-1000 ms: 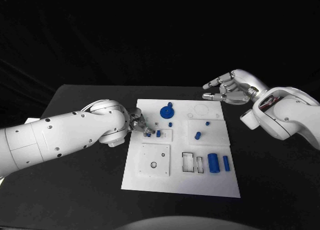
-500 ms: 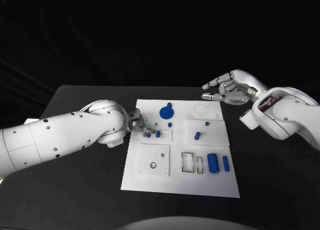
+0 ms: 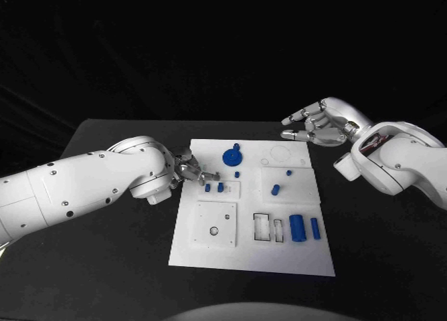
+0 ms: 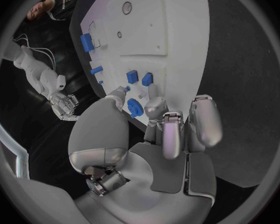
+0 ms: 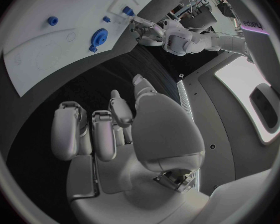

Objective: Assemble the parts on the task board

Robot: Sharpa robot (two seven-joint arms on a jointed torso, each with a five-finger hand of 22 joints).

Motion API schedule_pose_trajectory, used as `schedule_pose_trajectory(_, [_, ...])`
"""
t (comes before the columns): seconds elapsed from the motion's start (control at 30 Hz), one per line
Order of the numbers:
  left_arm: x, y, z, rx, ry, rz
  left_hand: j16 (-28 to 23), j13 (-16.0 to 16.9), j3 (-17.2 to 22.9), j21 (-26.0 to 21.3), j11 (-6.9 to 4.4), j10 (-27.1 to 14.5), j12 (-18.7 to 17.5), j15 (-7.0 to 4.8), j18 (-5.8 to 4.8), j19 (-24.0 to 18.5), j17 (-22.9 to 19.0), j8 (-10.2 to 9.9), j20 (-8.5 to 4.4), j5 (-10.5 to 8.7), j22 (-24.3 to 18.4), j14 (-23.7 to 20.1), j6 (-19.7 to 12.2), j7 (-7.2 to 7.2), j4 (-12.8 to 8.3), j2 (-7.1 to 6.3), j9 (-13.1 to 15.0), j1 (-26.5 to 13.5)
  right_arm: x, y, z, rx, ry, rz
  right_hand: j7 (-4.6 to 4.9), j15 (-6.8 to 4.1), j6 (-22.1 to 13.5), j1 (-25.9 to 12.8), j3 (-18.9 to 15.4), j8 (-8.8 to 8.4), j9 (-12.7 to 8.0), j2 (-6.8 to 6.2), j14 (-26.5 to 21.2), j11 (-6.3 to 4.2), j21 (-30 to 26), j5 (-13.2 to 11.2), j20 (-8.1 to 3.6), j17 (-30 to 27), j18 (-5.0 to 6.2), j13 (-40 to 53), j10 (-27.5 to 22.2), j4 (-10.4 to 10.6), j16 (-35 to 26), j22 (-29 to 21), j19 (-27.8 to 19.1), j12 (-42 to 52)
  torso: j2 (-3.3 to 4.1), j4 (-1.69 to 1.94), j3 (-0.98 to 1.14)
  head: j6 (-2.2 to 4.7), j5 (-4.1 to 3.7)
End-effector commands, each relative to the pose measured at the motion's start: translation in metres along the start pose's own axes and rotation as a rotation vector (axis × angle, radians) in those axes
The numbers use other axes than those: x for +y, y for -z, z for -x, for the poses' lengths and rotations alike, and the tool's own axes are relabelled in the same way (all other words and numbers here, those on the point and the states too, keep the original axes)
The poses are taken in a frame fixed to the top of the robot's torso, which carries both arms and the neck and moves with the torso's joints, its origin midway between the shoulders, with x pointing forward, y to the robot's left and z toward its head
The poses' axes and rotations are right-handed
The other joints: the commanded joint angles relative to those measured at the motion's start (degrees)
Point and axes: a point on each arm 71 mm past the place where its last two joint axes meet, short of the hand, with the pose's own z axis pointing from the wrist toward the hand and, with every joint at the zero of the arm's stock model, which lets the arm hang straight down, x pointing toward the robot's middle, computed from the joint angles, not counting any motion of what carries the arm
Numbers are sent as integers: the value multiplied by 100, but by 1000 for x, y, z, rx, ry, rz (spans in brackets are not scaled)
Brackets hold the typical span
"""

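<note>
My left hand (image 3: pixel 190 170), fingers apart and apparently empty, hovers beside two small blue parts (image 3: pixel 213 188) already set in place; right hand (image 3: pixel 320 124) waits open.

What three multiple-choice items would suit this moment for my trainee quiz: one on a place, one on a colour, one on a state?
1. Where is the left hand?
A. over the board's left edge, by two small parts
B. past the board's far right corner
C. at the board's near edge

2. What colour is the gear?
A. red
B. blue
C. green

3. What is the right hand doing?
A. gripping the gear
B. pressing on the board
C. holding nothing, fingers apart

Answers:
1. A: the head view shows it at the board's left edge beside the two small parts.
2. B: it is blue against the white board.
3. C: it hangs beyond the far right corner with spread, empty fingers.
</note>
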Motion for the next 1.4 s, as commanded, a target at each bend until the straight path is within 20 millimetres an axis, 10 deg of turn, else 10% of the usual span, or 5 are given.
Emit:
schedule_pose_trajectory(0.03, [-6,4,6,9,232,-101,-637,-1145,-173,-1299,164,-1003,-1215,163,317,-629,616,-134,136,25,-1382,234,-405,217,-16,33,-104,117,0,0,-1,13,-4,7,-11,11,-19,-7,-45,28,8,35,452,-2,-34,29,7,882,56,-5,-53,-1,-23,-5,-36,-33,1,2,1,17,-10])
schedule_pose_trajectory(0.23, [-20,5,24,-71,358,-353,-3797,-2045,294,-3791,706,-2470,-2308,640,556,-1998,-2711,-500,577,-17,-3518,-2026,-1253,751,-235,260,-507,1460,-2,-1,-1,9,-5,3,-11,11,-19,-18,-55,28,8,41,452,-1,-37,35,7,880,56,-7,-53,9,-25,-8,-37,-34,-2,9,-3,77,-46])
schedule_pose_trajectory(0.53, [-59,-4,21,-275,-45,-666,-4012,-3974,1380,-3951,659,-2031,-3740,567,651,-1690,-3335,-1454,539,-150,-3734,-1841,-482,619,-999,-140,-1624,2887,-5,-2,-1,6,-6,1,-11,11,-20,-20,-58,28,8,44,451,-1,-40,39,7,875,57,-10,-55,12,-29,-14,-39,-38,7,0,-18,204,-142])
schedule_pose_trajectory(0.83, [-77,-17,4,-316,-376,-671,-1067,-4837,1234,-1873,512,-1608,-4245,373,361,-103,-298,-1964,341,-166,-1908,166,65,427,-997,-342,-2119,2647,-6,-2,-3,9,-7,1,-11,11,-21,-19,-58,28,8,45,451,-1,-38,40,7,876,56,-10,-54,12,-29,-10,-37,-37,20,-22,-37,236,-144])
schedule_pose_trajectory(1.4, [-84,-30,-10,-231,-536,-570,-942,-5168,1073,-1450,407,-1164,-4420,205,287,179,-248,-2155,173,-165,-1476,294,510,331,-941,-271,-2262,2529,-6,-4,-3,10,-8,4,-11,11,-23,-15,-60,27,7,52,452,-2,-36,47,7,878,55,-9,-53,12,-27,-5,-35,-34,19,-23,-34,189,-151])
